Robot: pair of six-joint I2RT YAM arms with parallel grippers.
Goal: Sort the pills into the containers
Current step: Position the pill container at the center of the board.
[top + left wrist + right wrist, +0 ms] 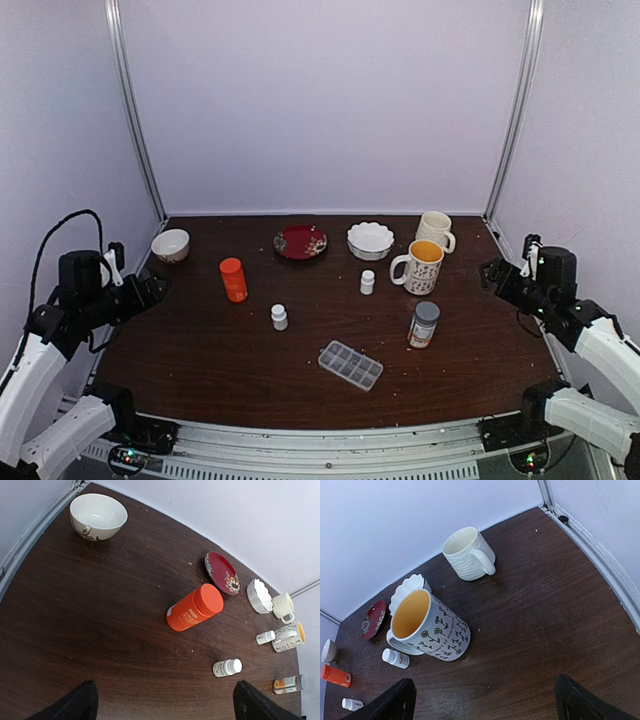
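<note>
Two grippers gape wide, holding nothing: left gripper (165,700), right gripper (485,700). Pill box (350,365) lies lower centre, cells seemingly empty.

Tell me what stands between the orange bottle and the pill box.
A small white bottle stands there, upright, apart from both. The top view shows it.

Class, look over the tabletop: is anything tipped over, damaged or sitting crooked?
Nothing looks tipped or damaged. Only the clear pill box lies askew, diagonal to the near edge of the table.
</note>
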